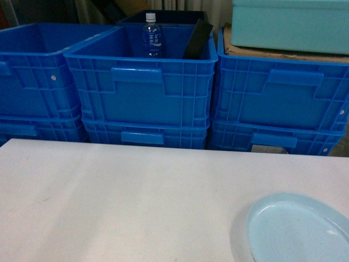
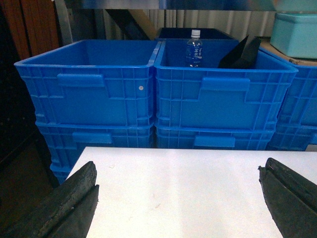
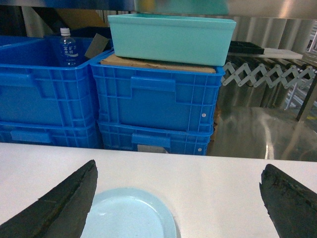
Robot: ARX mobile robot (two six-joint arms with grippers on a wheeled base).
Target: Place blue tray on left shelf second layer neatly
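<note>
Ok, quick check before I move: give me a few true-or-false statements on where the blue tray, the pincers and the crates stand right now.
1. The blue tray lies flat on the white table. True.
2. The right pincer is shut on the tray. False: its jaws stand wide apart, the tray lying below between them, not gripped.
3. The left pincer is open over bare tabletop. True.
4. A water bottle stands in the middle top crate. True.
5. The teal box sits on the table. False: it rests on cardboard atop the right crate stack.
</note>
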